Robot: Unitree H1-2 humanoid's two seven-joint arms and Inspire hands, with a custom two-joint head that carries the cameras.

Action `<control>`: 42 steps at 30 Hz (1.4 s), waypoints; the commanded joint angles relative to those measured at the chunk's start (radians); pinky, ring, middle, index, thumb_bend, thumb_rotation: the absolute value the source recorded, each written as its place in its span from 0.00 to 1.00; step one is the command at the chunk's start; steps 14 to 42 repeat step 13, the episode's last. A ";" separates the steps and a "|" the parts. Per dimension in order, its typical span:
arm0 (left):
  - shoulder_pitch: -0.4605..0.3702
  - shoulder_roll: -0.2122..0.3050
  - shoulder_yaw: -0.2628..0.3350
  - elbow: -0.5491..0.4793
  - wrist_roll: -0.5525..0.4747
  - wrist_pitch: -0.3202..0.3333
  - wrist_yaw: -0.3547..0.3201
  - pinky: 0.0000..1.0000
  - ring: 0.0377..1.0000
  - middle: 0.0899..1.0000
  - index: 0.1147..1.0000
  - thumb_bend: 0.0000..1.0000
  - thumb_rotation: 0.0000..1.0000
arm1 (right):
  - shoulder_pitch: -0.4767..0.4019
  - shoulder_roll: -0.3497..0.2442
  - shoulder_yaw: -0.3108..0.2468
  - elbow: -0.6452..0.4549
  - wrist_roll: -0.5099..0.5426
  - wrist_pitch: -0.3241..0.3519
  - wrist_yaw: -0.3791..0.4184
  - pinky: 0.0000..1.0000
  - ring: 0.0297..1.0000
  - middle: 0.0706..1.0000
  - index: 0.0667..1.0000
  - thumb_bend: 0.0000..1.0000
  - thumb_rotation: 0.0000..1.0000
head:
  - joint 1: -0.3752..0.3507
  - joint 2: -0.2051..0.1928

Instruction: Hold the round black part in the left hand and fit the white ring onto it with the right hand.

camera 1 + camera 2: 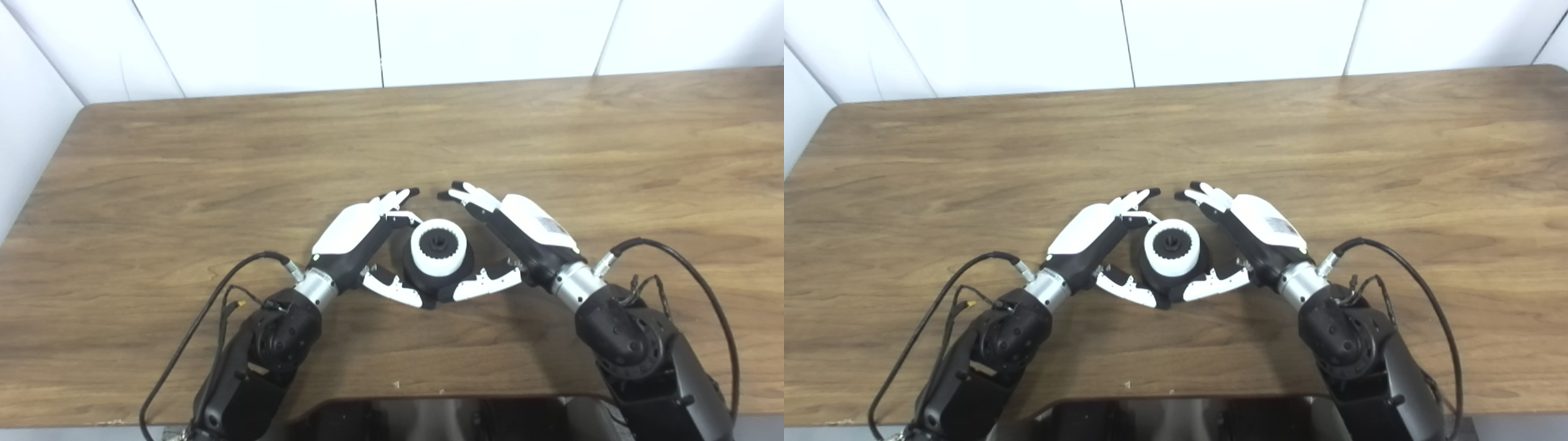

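The round black part (436,280) rests on the wooden table (184,159) near its front middle. The white ring (438,251), toothed on its inside, sits on top of the black part around a black hub. My left hand (361,236) stands just left of the pair, its fingers stretched past the far side and its thumb near the front. Mirroring it on the right is my right hand (520,233), open. The left holds the black part between its index finger and thumb, while the fingers of the right curve around it without gripping it; the two thumbs almost meet in front of it.
White wall panels (380,43) run behind the table's far edge. Black cables (202,318) loop out from both wrists over the table. A dark part of the robot's body (441,419) fills the bottom middle.
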 commanded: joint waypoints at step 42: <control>-0.023 0.011 0.004 -0.021 0.006 -0.015 0.004 1.00 1.00 1.00 0.55 0.95 0.34 | -0.049 -0.064 -0.044 -0.064 0.000 0.031 0.053 0.94 1.00 1.00 0.98 1.00 0.41 | -0.010 -0.001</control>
